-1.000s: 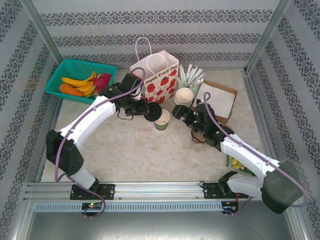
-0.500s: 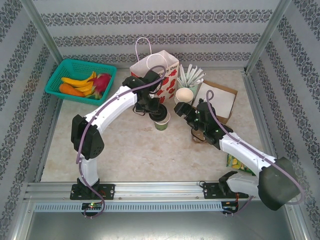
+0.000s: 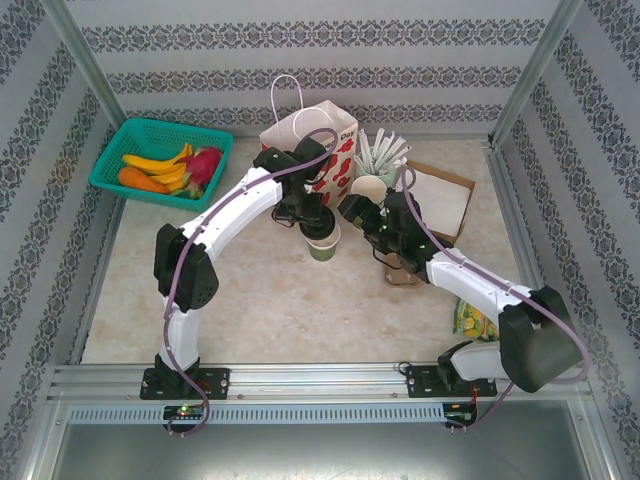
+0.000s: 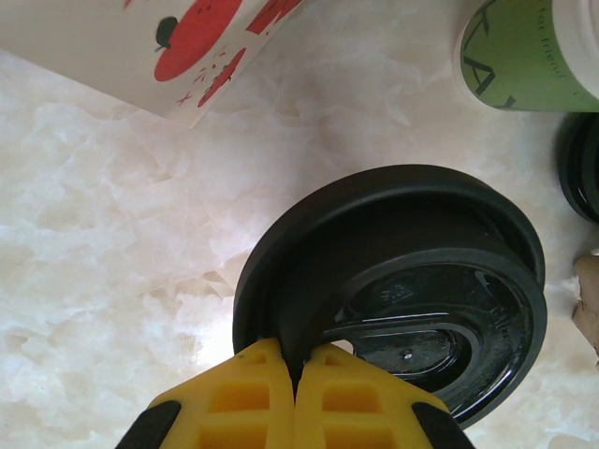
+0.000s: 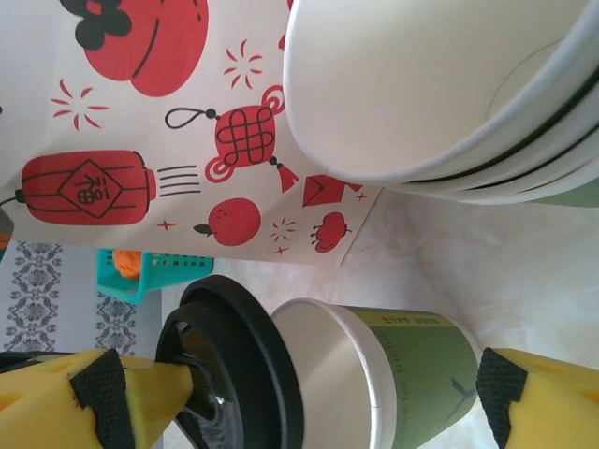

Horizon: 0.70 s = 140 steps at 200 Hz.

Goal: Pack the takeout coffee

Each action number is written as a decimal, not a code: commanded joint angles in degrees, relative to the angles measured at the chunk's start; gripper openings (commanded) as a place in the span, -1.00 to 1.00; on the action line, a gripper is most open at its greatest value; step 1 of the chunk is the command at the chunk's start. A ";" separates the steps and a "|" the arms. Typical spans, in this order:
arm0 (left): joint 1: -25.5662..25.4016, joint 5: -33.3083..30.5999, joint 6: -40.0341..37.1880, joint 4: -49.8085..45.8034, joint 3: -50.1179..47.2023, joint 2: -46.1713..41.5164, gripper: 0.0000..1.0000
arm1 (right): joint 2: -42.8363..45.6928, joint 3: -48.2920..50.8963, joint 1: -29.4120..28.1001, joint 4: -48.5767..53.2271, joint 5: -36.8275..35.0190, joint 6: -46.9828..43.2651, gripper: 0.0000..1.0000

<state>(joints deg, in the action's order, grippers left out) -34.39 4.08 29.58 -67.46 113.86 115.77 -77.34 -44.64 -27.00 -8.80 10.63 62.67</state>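
Note:
The takeout coffee [image 3: 326,246] is a small dark-green paper cup standing upright in front of the paper bag [image 3: 310,140]. My left gripper [image 3: 312,214] is shut on the rim of a black lid [image 3: 320,229], held just over the cup's mouth. In the left wrist view the yellow fingertips [image 4: 267,369] pinch the lid [image 4: 402,281], which hides the cup. My right gripper [image 3: 356,214] stands open just right of the cup. In the right wrist view the cup [image 5: 412,374] lies between its wide-open fingers [image 5: 529,402], the lid [image 5: 239,365] close to the pale mouth but not seated.
A nested stack of green cups [image 3: 368,190] stands right of the bag, with straws [image 3: 385,150] behind it. A cardboard tray of napkins [image 3: 440,200] lies at the right, a green packet [image 3: 470,322] nearer. A teal fruit basket [image 3: 160,160] sits back left.
My left arm has swung right, carrying the black lid from beside the cup to just over it. The right gripper has moved left and forward, closing in around the cup.

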 commanded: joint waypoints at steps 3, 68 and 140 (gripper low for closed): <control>0.64 1.08 -1.30 -1.91 1.12 1.74 -1.00 | -1.81 -2.72 -0.92 -1.79 4.01 -1.37 0.96; 0.81 4.21 -1.28 0.07 -0.55 2.62 -1.00 | -4.73 -3.48 -1.65 -3.31 5.49 -0.55 0.96; 0.82 4.71 -1.19 0.43 -1.43 3.59 -1.00 | -6.46 -4.23 -2.52 -4.39 6.50 0.17 0.96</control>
<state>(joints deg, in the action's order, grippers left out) -34.02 8.82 29.08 -66.83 113.23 117.95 -83.15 -47.03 -28.67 -10.57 15.94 62.72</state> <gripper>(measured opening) 0.050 0.980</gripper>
